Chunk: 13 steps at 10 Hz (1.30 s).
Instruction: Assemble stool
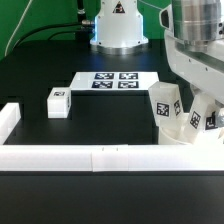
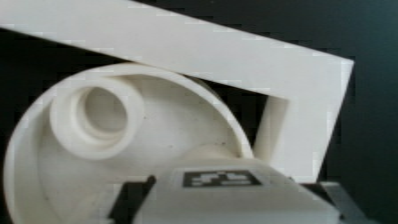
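The round white seat [image 2: 125,150] lies flat in the corner of the border rails; one of its holes [image 2: 98,108] shows in the wrist view. My gripper [image 2: 228,200] is shut on a white leg block [image 2: 222,185] with a tag on top, and a dark finger [image 2: 139,198] stands on each side of it, over the seat. In the exterior view the gripper [image 1: 203,103] is at the right, holding this leg [image 1: 197,121] above the seat [image 1: 190,142]. A second leg [image 1: 165,105] stands upright beside it on the seat. A third leg [image 1: 57,102] lies at the left.
The marker board [image 1: 113,81] lies mid-table in front of the robot base [image 1: 118,25]. White border rails run along the front [image 1: 90,157] and the exterior view's left [image 1: 8,120]. A rail corner [image 2: 302,75] stands right in front of the seat.
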Available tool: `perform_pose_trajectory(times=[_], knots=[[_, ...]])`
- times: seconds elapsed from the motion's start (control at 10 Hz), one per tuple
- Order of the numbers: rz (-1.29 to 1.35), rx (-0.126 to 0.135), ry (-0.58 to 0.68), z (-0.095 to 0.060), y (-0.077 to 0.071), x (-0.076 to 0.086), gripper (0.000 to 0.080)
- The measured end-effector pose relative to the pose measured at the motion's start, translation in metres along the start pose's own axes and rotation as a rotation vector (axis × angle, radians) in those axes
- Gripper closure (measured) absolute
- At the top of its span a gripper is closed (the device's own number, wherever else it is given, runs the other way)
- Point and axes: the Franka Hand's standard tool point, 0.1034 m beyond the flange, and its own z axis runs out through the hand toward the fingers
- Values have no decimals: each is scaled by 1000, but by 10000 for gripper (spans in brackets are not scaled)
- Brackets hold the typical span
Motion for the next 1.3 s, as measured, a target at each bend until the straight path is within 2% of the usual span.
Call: perform_pose_trajectory(times=[0.4, 0.5, 0.6, 0.9, 1.0, 1.1, 1.3], knots=[[271, 3, 1, 0, -1, -1, 464], [449, 20, 4, 1, -2, -2, 464], [612, 47, 11, 2, -4, -4, 464], [810, 224, -15, 4, -12, -12, 464], [848, 265, -19, 3, -12, -14, 464], [868, 296, -20, 3, -11, -15, 464], [837, 296, -16, 3, -11, -16, 443]])
